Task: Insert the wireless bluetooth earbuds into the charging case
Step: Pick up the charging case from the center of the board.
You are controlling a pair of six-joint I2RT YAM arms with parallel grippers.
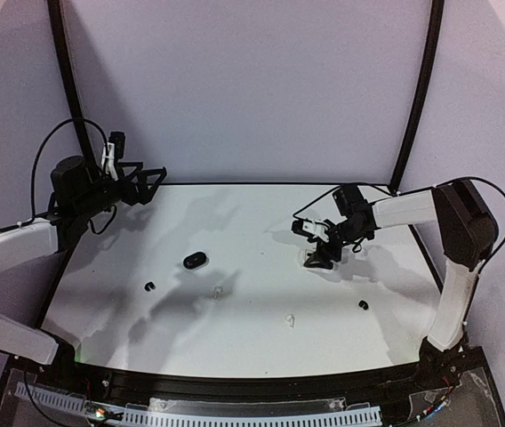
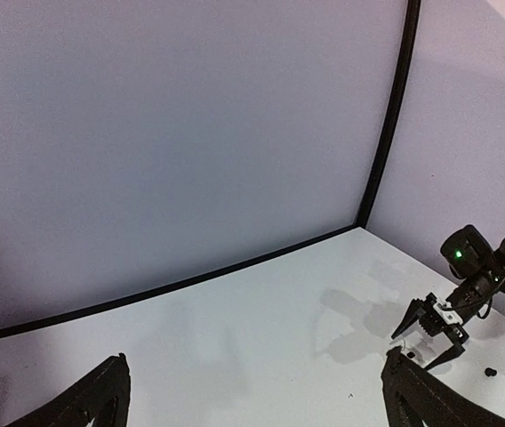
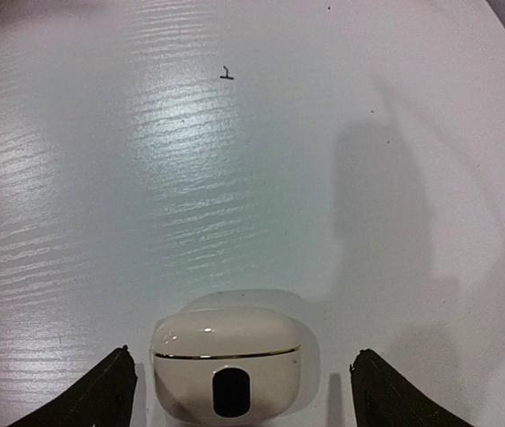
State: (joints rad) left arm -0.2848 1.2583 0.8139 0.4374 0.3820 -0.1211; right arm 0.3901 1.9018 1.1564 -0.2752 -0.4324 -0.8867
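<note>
A cream-white charging case [image 3: 226, 336], lid shut, with a dark oval on its front, stands on the white table between the spread fingers of my right gripper [image 3: 243, 353], which do not touch it. From above, that right gripper [image 1: 319, 256] points down at the table's right middle and hides the case. A black case [image 1: 195, 260] lies left of centre. Two black earbuds [image 1: 149, 286] [image 1: 363, 304] and two white earbuds [image 1: 220, 291] [image 1: 290, 318] lie scattered nearer the front. My left gripper [image 1: 148, 185] hangs open and empty at the far left corner.
The left wrist view looks across the table [image 2: 235, 329] to the right gripper [image 2: 430, 334] and one black earbud [image 2: 490, 371]. A curved black frame [image 1: 417, 98] and pale backdrop close off the far side. The table's front edge [image 1: 235, 369] runs just ahead of the arm bases.
</note>
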